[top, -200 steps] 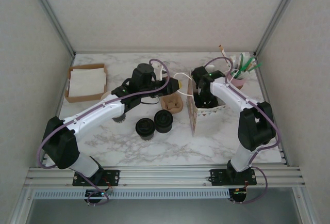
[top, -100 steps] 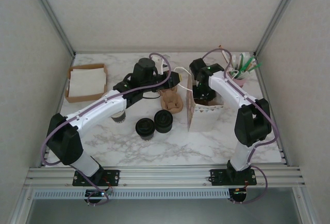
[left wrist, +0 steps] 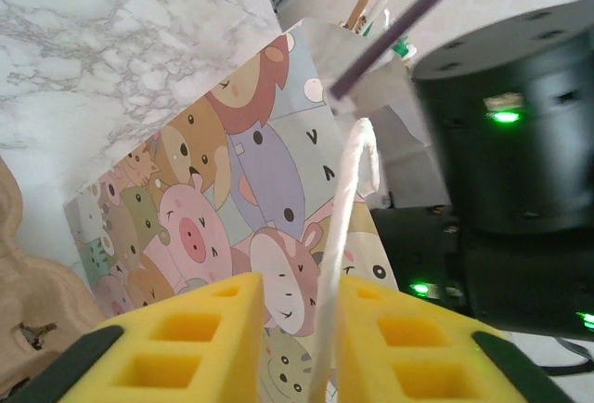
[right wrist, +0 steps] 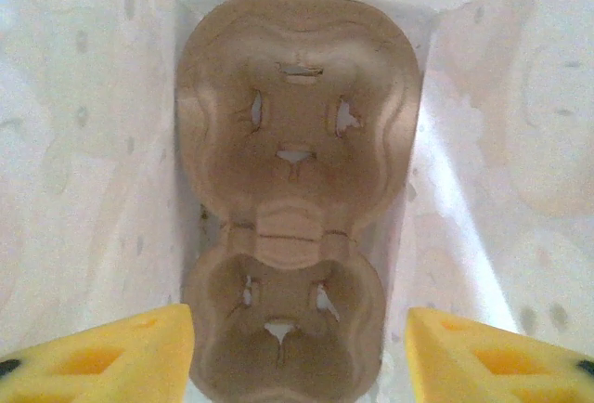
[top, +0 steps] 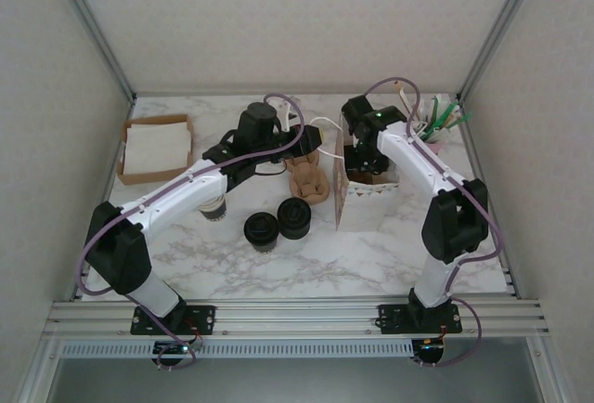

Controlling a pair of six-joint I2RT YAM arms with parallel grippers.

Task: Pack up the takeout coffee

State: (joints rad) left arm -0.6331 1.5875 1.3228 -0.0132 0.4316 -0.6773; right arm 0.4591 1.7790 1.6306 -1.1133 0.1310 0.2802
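The takeout coffee [top: 262, 230], a small cup with a black lid, stands on the table in front of both arms, away from the grippers. The cartoon-printed paper bag [top: 369, 206] stands open at the centre right. My left gripper [left wrist: 299, 284] is beside the bag's top with its yellow jaws slightly apart; the white bag handle [left wrist: 357, 171] runs loosely between them, against the right finger. My right gripper [right wrist: 297, 324] hangs open inside the bag's mouth, nothing between its fingers. Below it a brown cup carrier [right wrist: 295, 189] lies flat on the bag's bottom.
A second brown carrier [top: 309, 181] lies left of the bag. A squat black stack of lids [top: 295, 217] stands beside the coffee, a cup stack [top: 213, 207] under my left arm. A napkin box [top: 156, 148] is far left, a utensil cup [top: 429, 134] far right.
My left jaws have parted, loosening their grip on the bag handle. My right jaws have spread wider and the arm has drawn back over the bag, which has shifted slightly left.
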